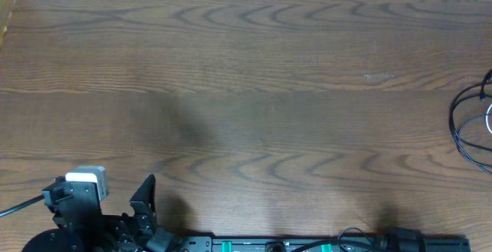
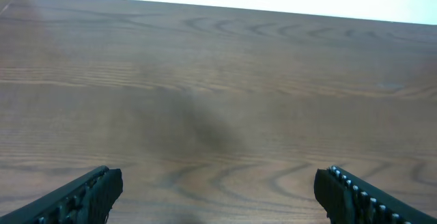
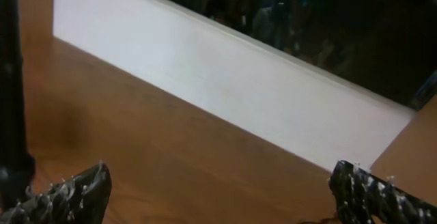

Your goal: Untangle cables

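Note:
The cables point(image 1: 467, 121) lie in loose black loops at the table's far right edge in the overhead view, with a bit of white cord beside them, partly cut off by the frame. My left gripper point(image 2: 218, 179) is held high at the near left of the table, open, with only bare wood between its fingers point(image 1: 146, 194). The right gripper point(image 3: 218, 179) is also open and empty, looking across brown wood toward a white strip. Neither gripper is near the cables, and no cable shows in either wrist view.
A black rail point(image 1: 307, 244) with wiring runs along the near edge. The wooden table point(image 1: 246, 91) stretches wide between the arms and the cables. A dark upright post point(image 3: 10, 80) stands at the left of the right wrist view.

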You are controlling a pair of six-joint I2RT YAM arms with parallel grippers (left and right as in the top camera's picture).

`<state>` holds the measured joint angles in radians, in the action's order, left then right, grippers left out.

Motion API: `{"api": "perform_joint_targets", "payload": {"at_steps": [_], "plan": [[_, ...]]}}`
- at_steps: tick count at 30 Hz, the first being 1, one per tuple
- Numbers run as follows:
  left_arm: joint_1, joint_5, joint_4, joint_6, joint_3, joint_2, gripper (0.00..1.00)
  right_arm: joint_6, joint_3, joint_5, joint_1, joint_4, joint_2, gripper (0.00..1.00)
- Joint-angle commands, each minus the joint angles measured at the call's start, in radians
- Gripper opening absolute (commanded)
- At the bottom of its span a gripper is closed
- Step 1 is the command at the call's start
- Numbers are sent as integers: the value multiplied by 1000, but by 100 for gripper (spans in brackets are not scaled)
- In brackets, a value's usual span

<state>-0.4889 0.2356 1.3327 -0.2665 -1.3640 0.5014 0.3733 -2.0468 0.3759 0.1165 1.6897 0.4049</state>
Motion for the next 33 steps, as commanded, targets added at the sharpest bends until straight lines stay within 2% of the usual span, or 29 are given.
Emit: {"api": "perform_joint_targets", "payload": {"at_steps": [1,5,9,17,20,26,29,33], "plan": [[0,13,2,-13,0,-8,96,126,14,-91,-39,8,-124,99],[0,13,2,-13,0,-8,96,207,62,-203,-57,8,-262,99],[0,13,2,-13,0,-8,96,210,179,-259,-58,-45,-371,99],[0,13,3,-13,0,-8,96,174,487,-262,-58,-181,-397,99],[0,13,3,-13,0,-8,96,130,672,-159,-58,-373,-397,99],[0,13,10,-13,0,-8,96,3,1031,-71,-57,-766,-397,99],[0,13,10,-13,0,-8,96,-50,1172,-62,-57,-930,-397,99],[0,13,10,-13,0,-8,96,-114,1413,-89,-57,-1266,-397,99]]}}
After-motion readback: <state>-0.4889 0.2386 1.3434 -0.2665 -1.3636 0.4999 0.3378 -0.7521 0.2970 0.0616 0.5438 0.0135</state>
